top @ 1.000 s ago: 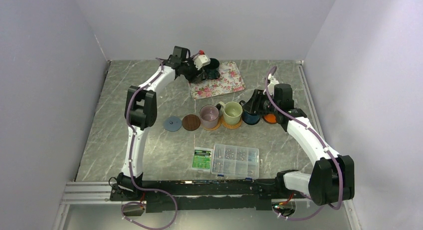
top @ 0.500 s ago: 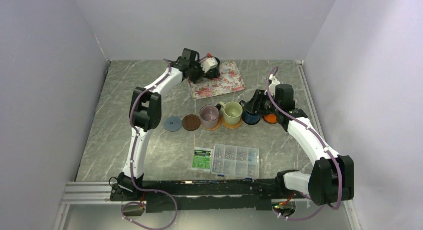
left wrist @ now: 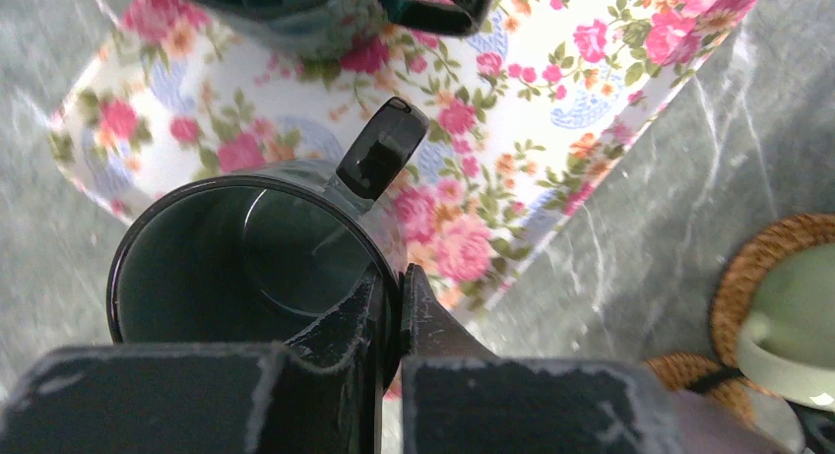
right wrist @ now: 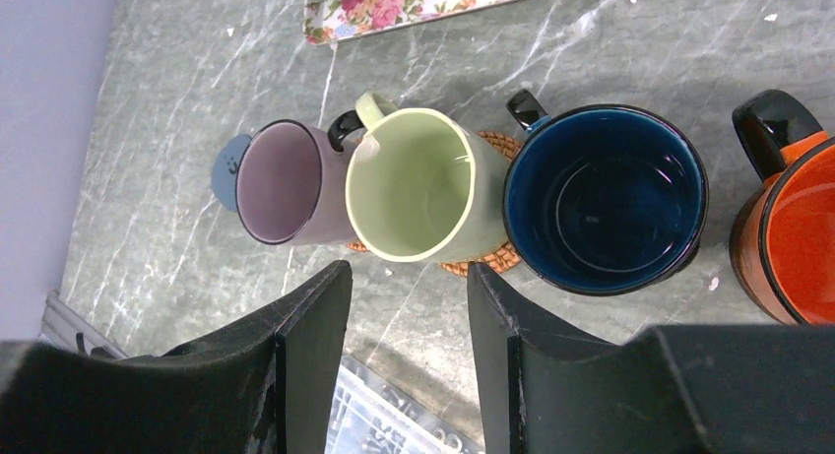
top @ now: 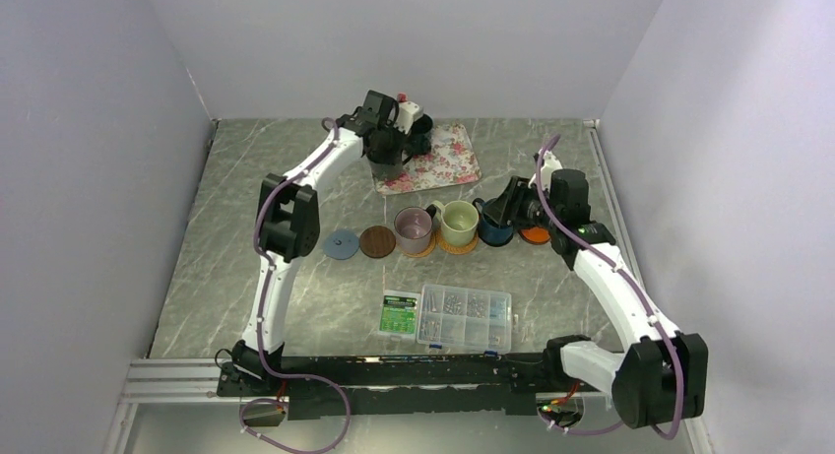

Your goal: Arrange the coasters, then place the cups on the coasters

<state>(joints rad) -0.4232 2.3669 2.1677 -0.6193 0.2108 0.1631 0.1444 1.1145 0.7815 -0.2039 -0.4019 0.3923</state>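
Four cups stand in a row below your right gripper [right wrist: 409,277], whose fingers are spread with nothing between them: the mauve-grey cup [right wrist: 281,183], pale green cup [right wrist: 418,183], navy cup [right wrist: 601,198] and orange cup [right wrist: 793,237]. The right wrist view shows you the woven coaster [right wrist: 487,262] under the pale green cup and the empty insides of all four; from above, the arm covers part of the navy and orange ones. The top view gives you the light blue coaster [top: 342,244] and dark brown coaster [top: 377,241] lying bare, left of the row.

Your left gripper [left wrist: 394,277] pinches the rim of the dark grey-green cup [left wrist: 246,267], one finger inside and one outside, over the floral tray [left wrist: 591,60]. You cannot tell whether it is lifted. The dark teal cup [top: 421,139] sits just beyond it on the tray.
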